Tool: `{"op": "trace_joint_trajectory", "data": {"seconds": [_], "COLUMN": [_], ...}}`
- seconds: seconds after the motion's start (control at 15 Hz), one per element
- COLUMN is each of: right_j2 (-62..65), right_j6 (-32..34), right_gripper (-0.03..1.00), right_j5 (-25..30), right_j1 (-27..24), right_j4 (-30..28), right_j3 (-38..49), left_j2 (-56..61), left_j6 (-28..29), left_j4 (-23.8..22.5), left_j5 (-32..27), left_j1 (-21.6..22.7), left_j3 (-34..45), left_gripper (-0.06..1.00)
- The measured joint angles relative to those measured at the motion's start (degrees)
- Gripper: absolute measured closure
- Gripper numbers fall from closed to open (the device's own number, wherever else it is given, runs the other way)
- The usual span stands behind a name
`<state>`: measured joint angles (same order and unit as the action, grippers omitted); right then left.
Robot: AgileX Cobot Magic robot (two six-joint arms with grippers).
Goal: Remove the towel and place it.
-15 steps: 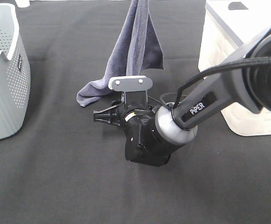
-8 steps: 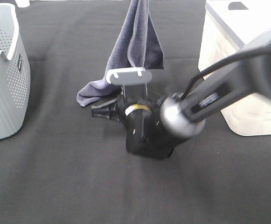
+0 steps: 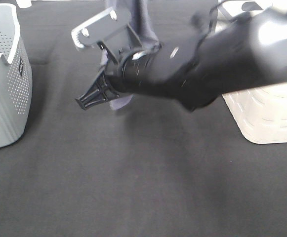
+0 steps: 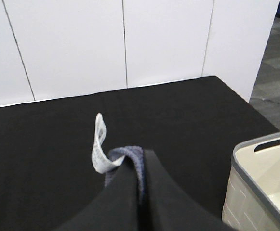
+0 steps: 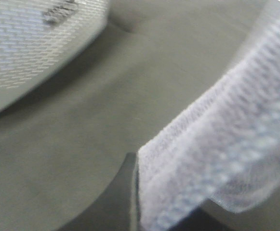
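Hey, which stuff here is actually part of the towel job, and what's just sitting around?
Job: towel; left claw, pinching it; right claw, pinching it too.
Sitting around: grey perforated basket; white bin; neither held.

A: Setting, quick?

B: Robot lab or test room, not a home.

A: Based on what?

B: The table [image 3: 133,187] is draped in plain black cloth. Flat white wall panels [image 4: 82,43] with thin seams stand right behind it, and there's a grey floor [image 4: 274,86] laid in squares past the table's edge. A black robot arm [image 3: 222,59], blurred, is over the table.

A: Props?

B: Staged-looking. A perforated grey basket [image 3: 5,74] sits on one side and a cream bin [image 3: 266,118] with a grey rim on the other.
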<state>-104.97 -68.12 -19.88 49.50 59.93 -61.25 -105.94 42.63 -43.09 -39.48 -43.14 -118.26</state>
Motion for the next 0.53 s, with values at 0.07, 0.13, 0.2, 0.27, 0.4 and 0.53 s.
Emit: {"op": "trace_joint_trajectory", "data": {"seconds": [0.07,0.13,0.2,0.27,0.4,0.53], "right_j2": [2.58,4.58,6.42,8.82,9.74,9.91], "right_j6": [-5.27,-10.49,-15.18,-22.8,-27.5,-28.36], "right_gripper": [0.95,0.95,0.95,0.95,0.95,0.95], "right_j5": [3.55,6.3,8.54,12.55,15.53,19.25], "right_j1": [0.0,0.0,0.0,0.0,0.0,0.0], "right_j4": [3.67,8.65,14.27,22.69,27.04,27.1], "right_j3": [0.0,0.0,0.0,0.0,0.0,1.2], "left_j2": [1.38,2.98,4.24,5.33,5.39,5.39], "left_j6": [0.06,0.06,0.06,0.06,-0.23,-1.49], "left_j4": [1.72,2.98,3.72,4.47,4.58,4.64], "left_j5": [-0.17,-0.52,-1.6,-5.33,-10.6,-13.18], "left_j1": [1.15,2.41,3.44,5.04,5.44,5.44], "left_j3": [-0.11,-0.11,-0.11,-0.29,-0.29,-0.29], "left_gripper": [0.94,0.94,0.94,0.94,0.94,0.94]}}
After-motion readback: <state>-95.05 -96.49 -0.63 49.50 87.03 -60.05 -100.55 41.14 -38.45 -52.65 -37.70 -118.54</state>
